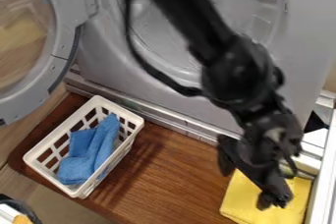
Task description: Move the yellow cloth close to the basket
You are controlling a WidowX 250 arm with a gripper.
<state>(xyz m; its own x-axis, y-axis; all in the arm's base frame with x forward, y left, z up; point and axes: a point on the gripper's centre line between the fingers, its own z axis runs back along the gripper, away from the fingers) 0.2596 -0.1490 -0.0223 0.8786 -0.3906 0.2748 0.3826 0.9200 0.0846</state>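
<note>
Judged pre-grasp: black two-finger gripper (245, 188), jaws apart, over square yellow cloth (248, 209) near brown wooden board's (172, 179) right edge. Next: lower, pinch, carry toward white plastic basket (98, 101).

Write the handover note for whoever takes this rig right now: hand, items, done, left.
Hand: open, at lower right, one finger over the cloth; whether it touches is unclear.
Items: square yellow cloth at the lower right of the brown wooden board; white plastic lattice basket at left, blue cloth inside.
Done: yellow cloth not yet by the basket.
Left: grasp it, bring it left, release close to the basket.
</note>
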